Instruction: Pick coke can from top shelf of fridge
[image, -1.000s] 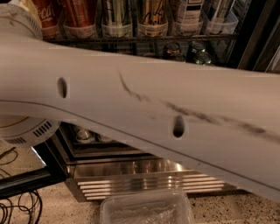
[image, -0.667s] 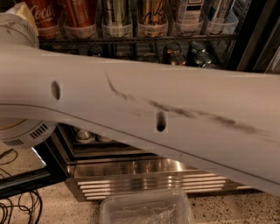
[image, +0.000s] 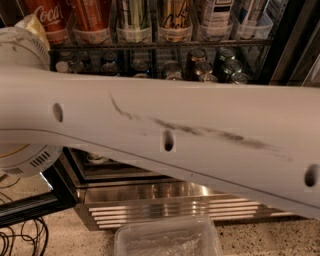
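Coke can (image: 49, 20), white "Coca" script legible, stands leftmost of six cans (image: 175, 15) on the top shelf (image: 165, 45); the gripper is out of frame, so I cannot tell its state.

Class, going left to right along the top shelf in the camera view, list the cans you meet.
coke can → orange-red can → striped can → gold can → white-and-blue can → bluish can. The claw is out of view; only the arm crosses the frame.
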